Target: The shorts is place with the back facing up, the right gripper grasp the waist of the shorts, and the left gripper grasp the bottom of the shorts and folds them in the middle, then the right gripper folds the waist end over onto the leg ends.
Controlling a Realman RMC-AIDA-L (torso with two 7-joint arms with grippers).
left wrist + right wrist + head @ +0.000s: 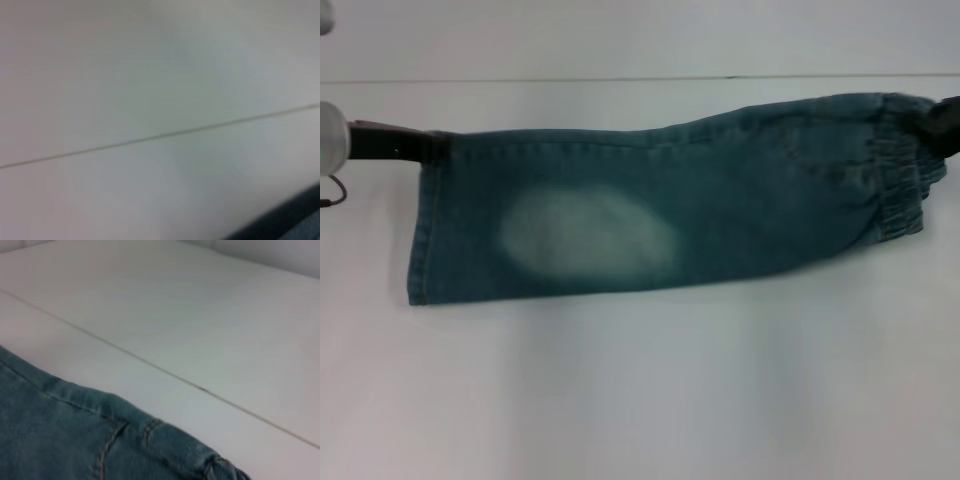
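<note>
Shorts (pixel 660 215) lie folded lengthwise across the white table (pixel 620 400) in the head view, left gripper (pixel 432 148) at the leg end and right gripper (pixel 932 122) at the waist, both cut off but gripping the denim; left wrist shows mostly table, right wrist table and some denim.

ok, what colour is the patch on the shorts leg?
Pale whitish, a faded oval patch on the blue denim shorts; clearest in the head view.

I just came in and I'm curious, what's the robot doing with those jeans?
It is folding denim shorts on a white table. They already lie folded lengthwise into one long strip. The left gripper is at the leg end and the right gripper is at the waist end. The waist has not yet been folded over the legs.
</note>
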